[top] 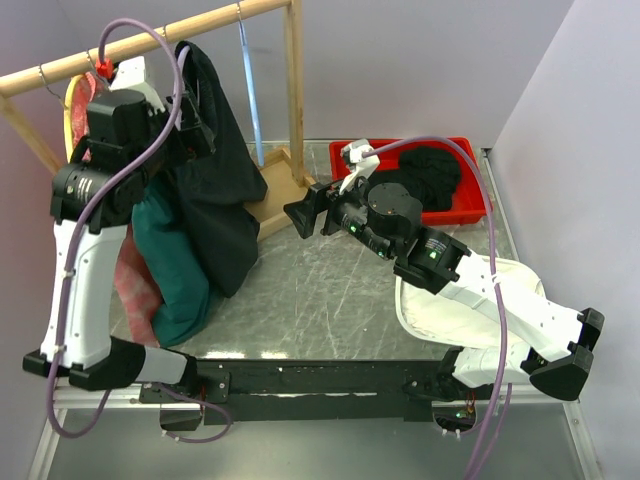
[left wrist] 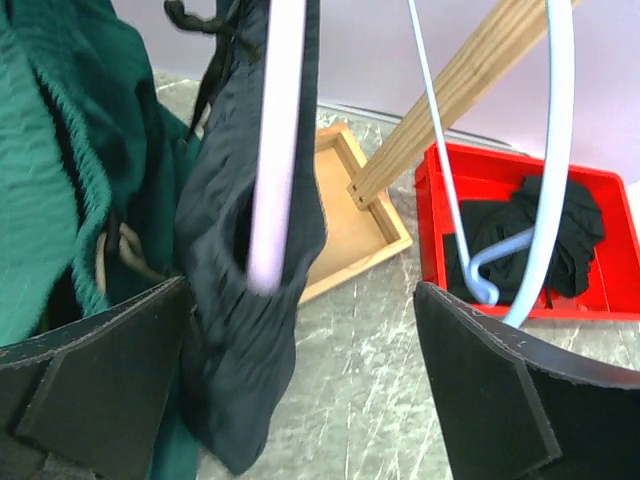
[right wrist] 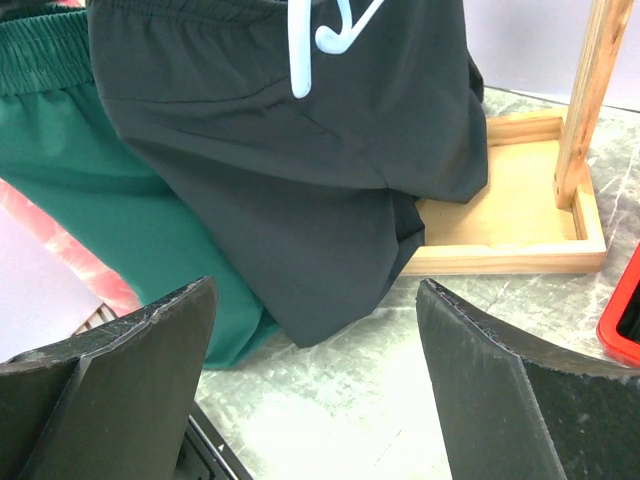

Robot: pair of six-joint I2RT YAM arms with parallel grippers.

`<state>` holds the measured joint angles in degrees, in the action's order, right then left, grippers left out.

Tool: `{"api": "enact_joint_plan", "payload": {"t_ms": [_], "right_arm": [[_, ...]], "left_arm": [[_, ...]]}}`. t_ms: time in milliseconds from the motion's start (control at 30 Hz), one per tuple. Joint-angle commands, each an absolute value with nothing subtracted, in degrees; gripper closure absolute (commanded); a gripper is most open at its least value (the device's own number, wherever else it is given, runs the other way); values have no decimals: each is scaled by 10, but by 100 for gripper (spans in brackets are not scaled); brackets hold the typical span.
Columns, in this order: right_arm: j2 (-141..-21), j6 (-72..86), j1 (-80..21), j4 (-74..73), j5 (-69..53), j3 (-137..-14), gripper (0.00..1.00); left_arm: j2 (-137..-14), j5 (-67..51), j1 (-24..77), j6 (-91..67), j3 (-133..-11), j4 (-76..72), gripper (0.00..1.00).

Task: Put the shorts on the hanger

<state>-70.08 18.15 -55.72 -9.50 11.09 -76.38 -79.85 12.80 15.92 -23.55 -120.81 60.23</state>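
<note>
The black shorts (top: 215, 175) hang from the wooden rail, reaching down to the table. In the left wrist view the lavender hanger (left wrist: 275, 140) shows as a blurred bar with the shorts (left wrist: 250, 340) draped around it. My left gripper (top: 188, 122) is high beside the shorts' top. The left gripper (left wrist: 300, 300) is open, and the hanger and shorts hang free between its fingers (left wrist: 100, 380), close to the left one. My right gripper (top: 303, 216) hovers open over the table, facing the shorts (right wrist: 300, 170), and the right gripper (right wrist: 315, 290) holds nothing.
Dark green shorts (top: 170, 265) and pink fabric (top: 130, 285) hang left of the black pair. A light blue hanger (left wrist: 555, 150) dangles from the rail (top: 150, 40). The rack's wooden base tray (right wrist: 510, 215) and post (right wrist: 600, 80) stand behind. A red bin (top: 470, 160) holds dark cloth (top: 430, 175).
</note>
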Motion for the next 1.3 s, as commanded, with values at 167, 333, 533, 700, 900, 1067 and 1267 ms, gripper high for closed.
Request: {"api": "enact_joint_plan", "payload": {"t_ms": [167,333,533,700,900,1067,1267], "right_arm": [[-669,173,-559,-82,112,-754,11],[-664,175,-558,-85,135,-738,10],[-643,206,-543,-95,183,-676,9],[-579,266,-517,-103,228,-580,7],[-488,330,-506,-120,281,-466,5],[-409,380,-504,-151,313,-388,4],[-334,415,-504,-189,343,-338,0]], "left_arm": [[-717,197,236,-241,-1200,579,3],[-758,290,358,-209,-1297,586,3],[-886,413,538,-154,-1427,585,3],[-910,394,584,-168,-1367,535,3],[-917,324,585,-219,-1210,469,3],[-920,257,580,-271,-1059,398,3],[-861,180,575,-318,-822,253,4]]}}
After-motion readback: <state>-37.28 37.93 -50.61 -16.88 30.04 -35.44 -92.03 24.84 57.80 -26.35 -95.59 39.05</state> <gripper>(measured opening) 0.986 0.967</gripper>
